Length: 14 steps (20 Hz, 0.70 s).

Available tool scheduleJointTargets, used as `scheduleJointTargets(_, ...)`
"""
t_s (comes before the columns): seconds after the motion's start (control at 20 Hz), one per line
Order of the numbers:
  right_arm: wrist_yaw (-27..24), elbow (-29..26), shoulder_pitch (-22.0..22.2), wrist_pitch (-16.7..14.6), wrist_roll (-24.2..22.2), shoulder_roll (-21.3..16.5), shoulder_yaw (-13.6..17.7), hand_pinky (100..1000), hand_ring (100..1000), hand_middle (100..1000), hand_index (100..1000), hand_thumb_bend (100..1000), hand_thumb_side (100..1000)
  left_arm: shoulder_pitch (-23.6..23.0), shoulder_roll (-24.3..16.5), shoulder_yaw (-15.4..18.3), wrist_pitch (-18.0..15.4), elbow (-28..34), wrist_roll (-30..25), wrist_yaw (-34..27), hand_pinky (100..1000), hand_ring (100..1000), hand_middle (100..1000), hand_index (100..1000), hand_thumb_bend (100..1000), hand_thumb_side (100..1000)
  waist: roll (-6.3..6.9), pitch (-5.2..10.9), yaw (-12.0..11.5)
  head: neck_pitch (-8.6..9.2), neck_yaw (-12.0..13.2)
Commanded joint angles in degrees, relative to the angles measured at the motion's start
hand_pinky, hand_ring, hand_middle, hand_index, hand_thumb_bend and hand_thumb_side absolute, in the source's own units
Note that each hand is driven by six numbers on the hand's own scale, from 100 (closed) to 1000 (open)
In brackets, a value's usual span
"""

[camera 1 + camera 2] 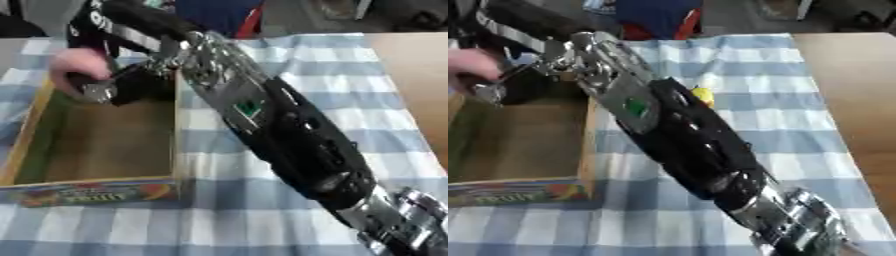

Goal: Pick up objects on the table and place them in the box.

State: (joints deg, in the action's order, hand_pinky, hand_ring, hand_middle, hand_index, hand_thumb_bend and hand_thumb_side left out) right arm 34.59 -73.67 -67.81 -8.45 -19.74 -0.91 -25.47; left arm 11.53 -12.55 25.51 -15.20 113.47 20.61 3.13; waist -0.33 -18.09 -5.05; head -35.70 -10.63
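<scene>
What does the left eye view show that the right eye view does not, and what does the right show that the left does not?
The left eye view shows more of the box's left wall, green inside. Only the right eye view shows a small yellow thing on the checked cloth beside the right arm; in the left eye view, the arm covers that spot. Both show that arm reaching across, the right hand over the box's far end, and a blurred pink shape next to it.
</scene>
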Motion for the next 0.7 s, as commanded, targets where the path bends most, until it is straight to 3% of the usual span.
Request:
scheduleJointTargets(0.05,2.8,1.8,-0.5,-1.2,-0.2,3.7,0.1,489,515,363,534,100,235,0.4,-1.3,-0.1,-0.1,1.1,0.2,-0.2,359,586,532,793,421,563,0.38,1.38,-0.2,-0.23,-0.7)
scheduleJointTargets(0.35,8.1,7.4,1.3,-3.5,0.4,9.0,-0.3,485,517,365,533,100,231,0.5,-1.3,-0.3,-0.1,1.1,0.3,-0.3,359,587,532,793,422,563,0.31,1.55,-0.8,-0.13,-1.2)
scheduleJointTargets(0.7,14.5,12.9,3.0,-5.4,2.0,12.0,0.1,477,522,372,535,100,222,0.6,-1.3,-0.3,-0.1,1.1,0.3,-0.3,359,587,532,792,422,562,0.07,1.63,-1.0,0.09,-1.2)
